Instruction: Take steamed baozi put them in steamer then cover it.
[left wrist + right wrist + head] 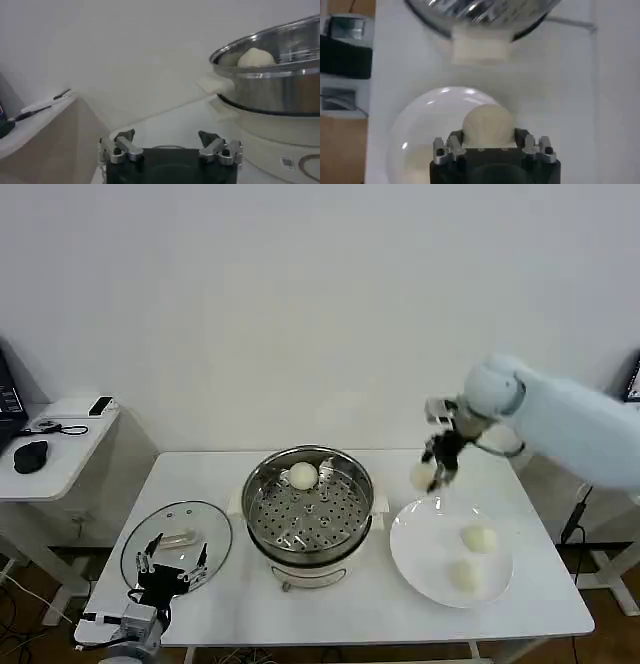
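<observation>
- Four baozi were in play: one [303,475] already lay on the perforated tray at the far side of the steamer [310,502], two [478,538] waited on the white plate [420,559] just right of the steamer, and a fourth [423,475] hung in the right hand [437,469].
- That right hand, closed on its bun, was raised above the plate's far edge, between the plate and the steamer's right handle [481,49]; the right wrist view showed the fingers [451,145] hugging both sides of the dough.
- Across the steamer, the left hand [172,564] idled high over the glass lid [176,544] on the surface [370,614], its fingers spread and gripping nothing.
- Done well, the carry would likely clear the steamer's rim with height to spare, keep the squeeze light so the soft bun held its shape, and set it on a bare patch of tray beside the first bun rather than on top of it.
- With two buns still plated, covering remained some way off.
</observation>
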Action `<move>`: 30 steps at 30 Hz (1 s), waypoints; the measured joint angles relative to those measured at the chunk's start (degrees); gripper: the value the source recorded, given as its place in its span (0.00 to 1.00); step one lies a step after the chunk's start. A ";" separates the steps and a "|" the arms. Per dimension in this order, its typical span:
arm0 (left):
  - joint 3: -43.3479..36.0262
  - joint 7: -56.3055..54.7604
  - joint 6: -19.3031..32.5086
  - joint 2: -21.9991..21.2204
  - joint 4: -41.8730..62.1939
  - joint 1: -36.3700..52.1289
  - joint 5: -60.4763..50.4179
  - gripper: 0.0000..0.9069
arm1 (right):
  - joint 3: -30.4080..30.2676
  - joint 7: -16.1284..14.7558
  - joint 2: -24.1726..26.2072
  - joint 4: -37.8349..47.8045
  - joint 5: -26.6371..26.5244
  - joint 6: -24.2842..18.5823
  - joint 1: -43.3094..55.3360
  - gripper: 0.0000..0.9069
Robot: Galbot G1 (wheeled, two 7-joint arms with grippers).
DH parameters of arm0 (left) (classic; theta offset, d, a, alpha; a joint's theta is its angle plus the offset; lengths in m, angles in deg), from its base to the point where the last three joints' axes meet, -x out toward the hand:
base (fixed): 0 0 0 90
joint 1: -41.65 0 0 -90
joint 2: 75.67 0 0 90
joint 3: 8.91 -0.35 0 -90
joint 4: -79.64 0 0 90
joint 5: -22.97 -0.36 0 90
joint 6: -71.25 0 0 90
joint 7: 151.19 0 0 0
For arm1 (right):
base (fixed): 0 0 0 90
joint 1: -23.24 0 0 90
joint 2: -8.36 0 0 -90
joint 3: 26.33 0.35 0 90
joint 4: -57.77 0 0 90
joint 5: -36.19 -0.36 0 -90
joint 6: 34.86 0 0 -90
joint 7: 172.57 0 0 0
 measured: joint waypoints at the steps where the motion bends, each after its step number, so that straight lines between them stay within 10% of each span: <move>1: 0.09 -0.01 0.02 0.02 -0.15 -0.12 0.00 1.00 | -0.22 -0.03 -0.88 0.44 -0.53 0.16 1.00 0.74; 30: 0.54 0.28 -0.05 -0.88 -1.83 -0.54 0.37 1.00 | -0.17 1.62 -32.00 14.29 -5.78 4.71 0.24 0.74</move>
